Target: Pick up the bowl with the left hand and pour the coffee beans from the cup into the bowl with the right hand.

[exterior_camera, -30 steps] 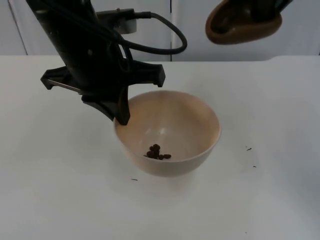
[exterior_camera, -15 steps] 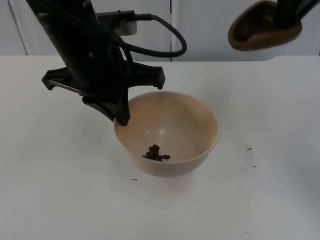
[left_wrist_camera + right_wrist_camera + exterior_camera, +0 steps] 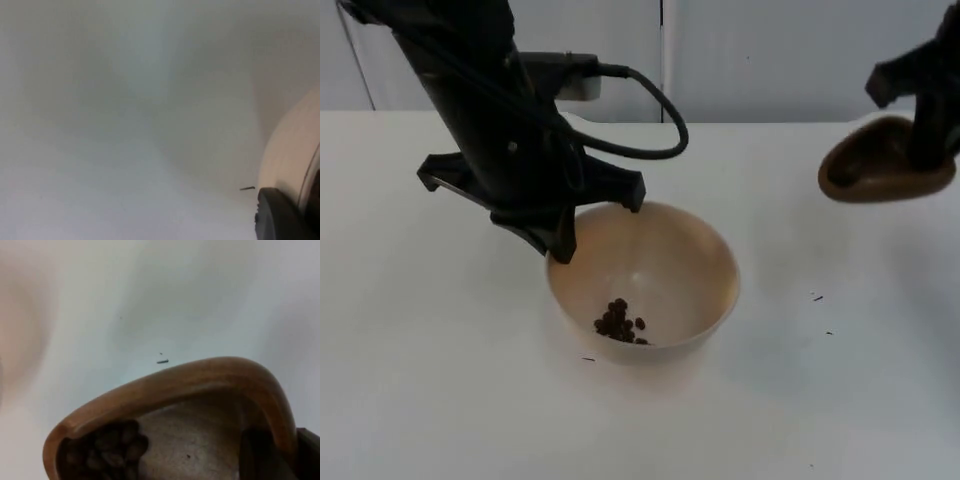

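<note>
Left gripper (image 3: pixel 560 235) clamps the far-left rim of the round cream bowl (image 3: pixel 670 265), which holds a small heap of dark coffee beans (image 3: pixel 618 322), while the right gripper (image 3: pixel 928 150) pinches the rim of the brown wooden cup (image 3: pixel 882 172), off to the bowl's right with beans left inside it. To pour well, I judge the cup should sit over the bowl's middle before tipping, bowl level. White table top (image 3: pixel 440 400) carries a few dark specks (image 3: pixel 817 298) and ends at the grey partition wall (image 3: pixel 770 50).

Top view overlooks the table (image 3: pixel 440 400); wrist views hover close above it.
</note>
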You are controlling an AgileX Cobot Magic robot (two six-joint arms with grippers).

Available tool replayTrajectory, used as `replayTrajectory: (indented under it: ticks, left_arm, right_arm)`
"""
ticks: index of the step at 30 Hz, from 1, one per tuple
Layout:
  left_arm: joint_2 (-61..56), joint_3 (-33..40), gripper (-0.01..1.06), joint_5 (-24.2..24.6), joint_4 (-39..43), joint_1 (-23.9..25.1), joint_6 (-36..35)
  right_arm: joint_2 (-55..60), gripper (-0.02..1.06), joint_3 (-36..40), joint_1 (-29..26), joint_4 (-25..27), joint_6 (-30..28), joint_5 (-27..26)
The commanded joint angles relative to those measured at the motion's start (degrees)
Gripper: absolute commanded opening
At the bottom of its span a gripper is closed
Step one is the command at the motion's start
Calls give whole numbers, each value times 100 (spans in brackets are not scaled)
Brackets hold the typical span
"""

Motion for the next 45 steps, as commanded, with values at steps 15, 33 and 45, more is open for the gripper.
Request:
replayTrajectory:
  ticks: [15, 33, 45]
  left_arm:
    - [453, 119, 0, -571, -21, -20, 206]
    - [477, 135, 0, -612, -35, -20, 206]
    - [477, 135, 0, -623, -34, -20, 206]
  right_arm:
    - [-50, 0, 1421, -111, 36, 877, -1802]
    - [382, 0, 1800, -550, 0, 1044, -2328]
    - [915, 0, 1800, -550, 0, 1060, -2878]
